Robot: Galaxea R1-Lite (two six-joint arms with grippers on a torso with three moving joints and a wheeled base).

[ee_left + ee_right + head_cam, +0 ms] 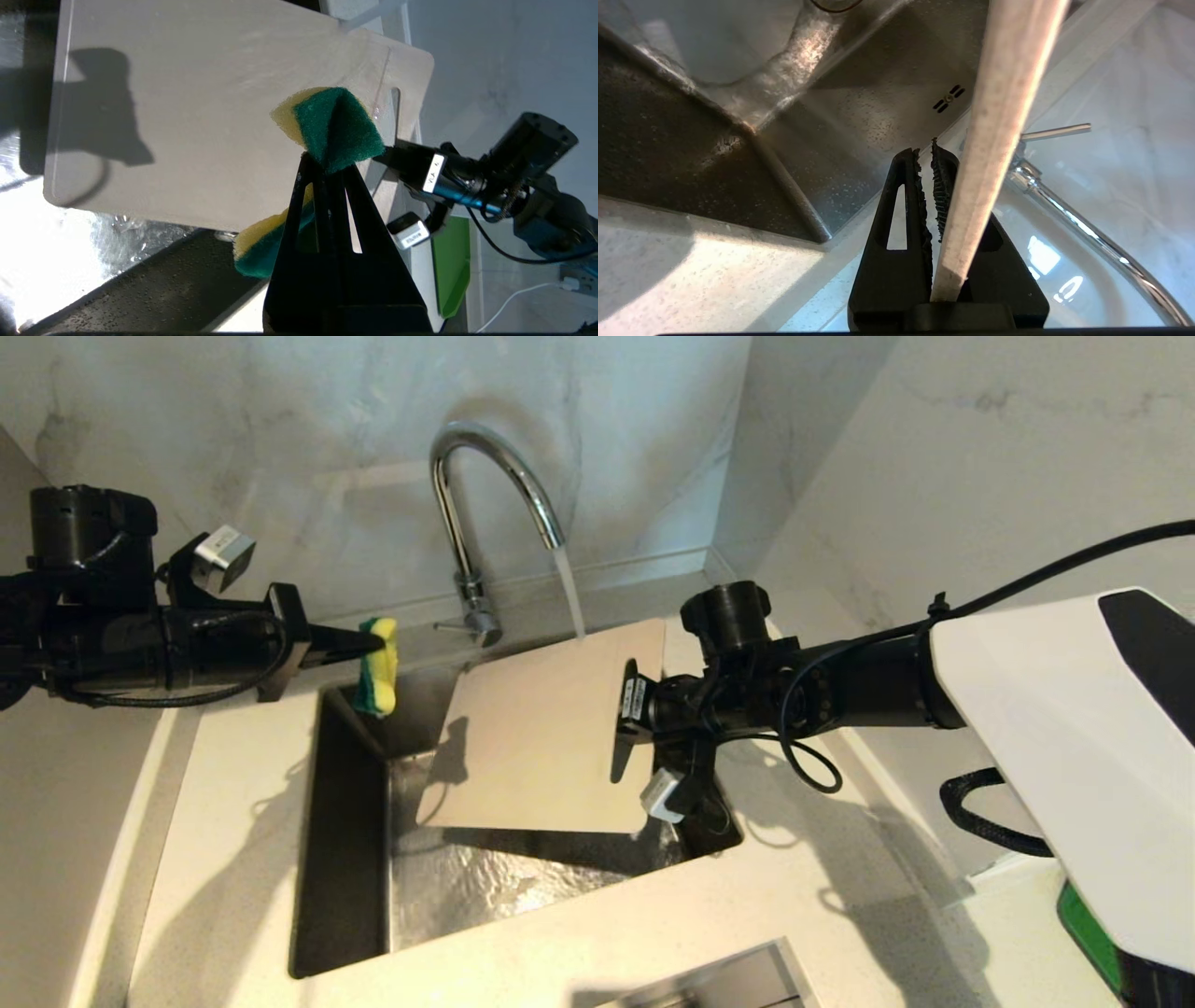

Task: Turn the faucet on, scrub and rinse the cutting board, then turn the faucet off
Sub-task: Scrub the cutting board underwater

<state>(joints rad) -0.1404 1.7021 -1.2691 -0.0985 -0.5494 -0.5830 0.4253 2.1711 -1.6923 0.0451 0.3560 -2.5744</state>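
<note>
Pale speckled countertop (233, 859) with the steel sink (485, 887) sunk into it. The cutting board (541, 737) hangs tilted above the basin, its far edge under the stream running from the faucet (485, 476). Right gripper (931, 158) has its jaws clamped on the board's edge beside the handle slot. Left gripper (369, 642), jaws pinched on a yellow-green sponge (381, 667), hovers seemingly just clear of the board.

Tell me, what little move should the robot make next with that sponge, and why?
Probably bring the left gripper and its sponge across onto the cutting board. The faucet is already running onto the board's top edge, the right gripper holds the board tilted over the sink, and the sponge hangs apart from it.
</note>
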